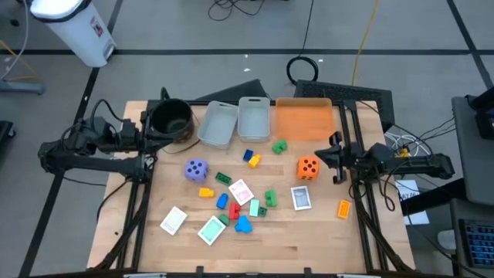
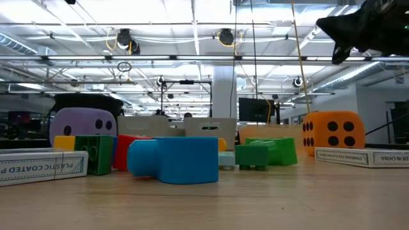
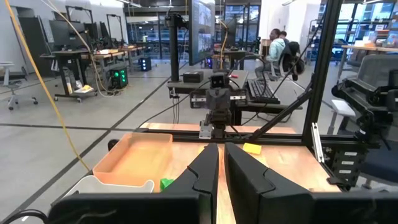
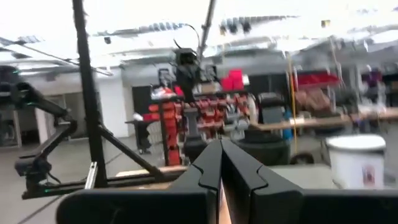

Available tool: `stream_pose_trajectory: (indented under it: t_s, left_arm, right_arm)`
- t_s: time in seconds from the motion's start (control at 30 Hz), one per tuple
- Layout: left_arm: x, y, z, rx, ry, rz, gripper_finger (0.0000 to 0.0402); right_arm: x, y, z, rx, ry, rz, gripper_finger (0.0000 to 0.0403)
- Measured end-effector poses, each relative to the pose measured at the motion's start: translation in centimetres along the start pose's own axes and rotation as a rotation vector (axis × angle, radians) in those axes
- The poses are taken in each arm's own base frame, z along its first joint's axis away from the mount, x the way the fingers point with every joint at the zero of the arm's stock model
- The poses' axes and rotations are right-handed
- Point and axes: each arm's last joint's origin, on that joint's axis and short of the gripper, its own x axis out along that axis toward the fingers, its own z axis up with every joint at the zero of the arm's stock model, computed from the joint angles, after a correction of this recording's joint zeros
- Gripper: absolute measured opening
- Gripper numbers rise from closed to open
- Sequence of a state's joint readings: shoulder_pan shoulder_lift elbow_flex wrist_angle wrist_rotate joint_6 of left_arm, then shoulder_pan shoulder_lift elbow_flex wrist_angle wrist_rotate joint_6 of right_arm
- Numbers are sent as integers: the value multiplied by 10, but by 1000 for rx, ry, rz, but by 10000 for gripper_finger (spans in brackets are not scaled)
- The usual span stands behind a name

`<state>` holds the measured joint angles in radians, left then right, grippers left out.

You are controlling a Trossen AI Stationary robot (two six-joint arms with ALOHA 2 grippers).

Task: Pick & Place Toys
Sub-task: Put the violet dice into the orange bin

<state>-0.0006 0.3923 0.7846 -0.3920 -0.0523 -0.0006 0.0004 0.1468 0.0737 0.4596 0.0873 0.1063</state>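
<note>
two clear bins are set side by side at the far edge of the wooden table, with a flat orange tray just beside them toward the right arm; nothing is seen inside any of the three. a round black pot is placed at the far corner nearer the left arm, and its inside cannot be made out.

the toys are scattered over the middle of the table. a purple die is found nearer the left arm and an orange die nearer the right arm. small blocks lie between them: a green block, a blue and yellow pair, a blue block, and an orange block near the right edge. playing cards are laid flat among them.

the left gripper is held beside the black pot, its fingers pressed nearly together on nothing. the right gripper is held above the right edge, near the orange die, fingers pressed together and empty.

beyond the table a grey floor, cables, desks and monitors are seen, and a seated person far off in the left wrist view.
</note>
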Motion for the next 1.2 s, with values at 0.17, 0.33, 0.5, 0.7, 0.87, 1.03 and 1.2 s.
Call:
stream_pose_trajectory:
  t_s: [0.17,0.33,0.5,0.7,0.87,1.03,1.2]
  left_arm:
    - [0,0,0,0,0,0,37]
    - [0,0,0,0,0,0,37]
    - [0,0,0,0,0,0,37]
    - [0,0,0,0,0,0,37]
    - [0,0,0,0,0,0,37]
    - [0,0,0,0,0,0,37]
    - [0,0,0,0,-2,0,37]
  right_arm:
    - [11,-1,21,-18,45,-137,4]
    - [33,1,46,-105,86,-234,4]
    - [66,6,68,-151,121,-232,4]
    - [107,10,68,-153,160,-233,4]
    - [128,11,57,0,91,-238,4]
    - [136,10,46,86,92,-243,4]
    - [140,11,46,243,37,-240,4]
